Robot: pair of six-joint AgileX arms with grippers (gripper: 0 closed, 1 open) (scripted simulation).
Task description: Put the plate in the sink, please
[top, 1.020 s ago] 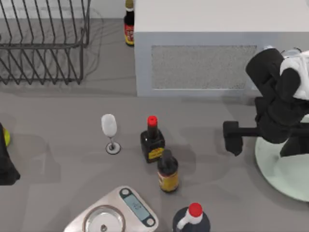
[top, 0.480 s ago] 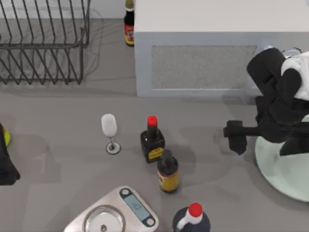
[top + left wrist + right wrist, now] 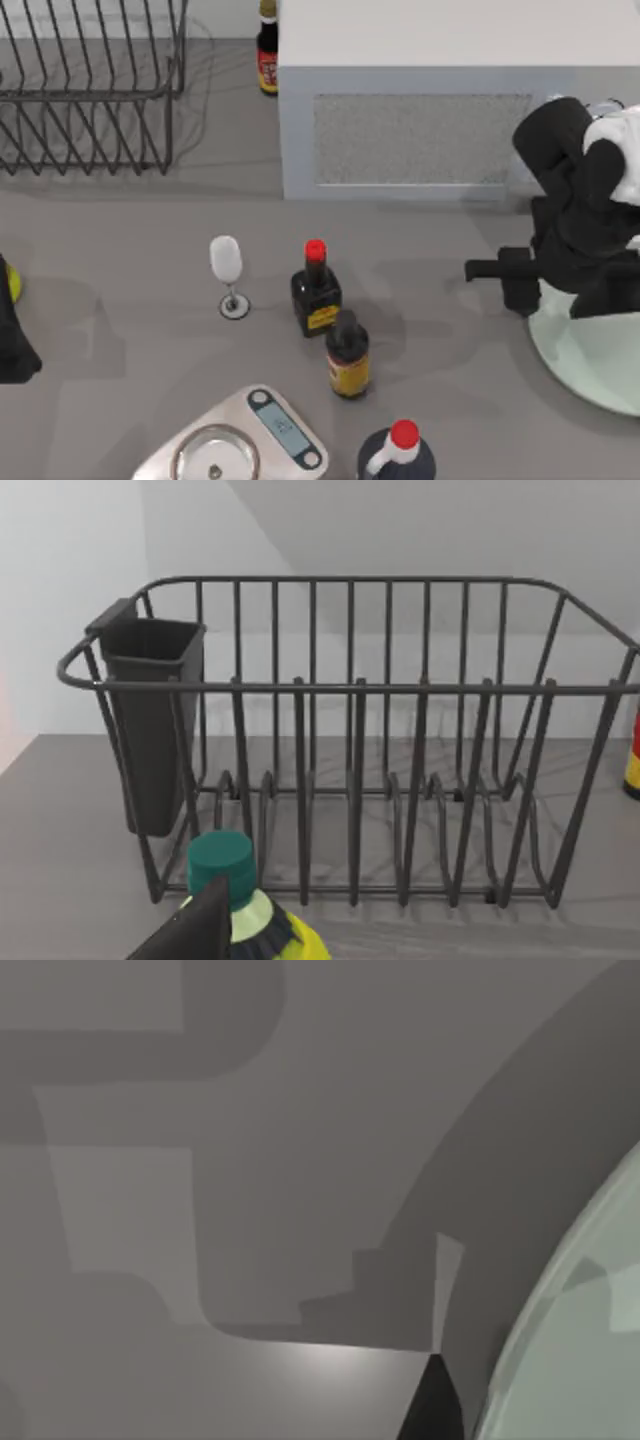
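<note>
here the sink (image 3: pixel 455 60) took up the back of the table, its thick white rim straight along the front. the rack (image 3: pixel 90 90) stood at back left. the plate (image 3: pixel 590 355) lay flat on the table at the right edge, in front of the sink and apart from it. the right gripper (image 3: pixel 520 282) hung over the plate's left rim — whether its fingers were apart or together i cannot tell. the left arm (image 3: pixel 15 330) sat parked at the left edge. mid-table stood two bottles (image 3: pixel 318 290) and a glass (image 3: pixel 228 272).
</note>
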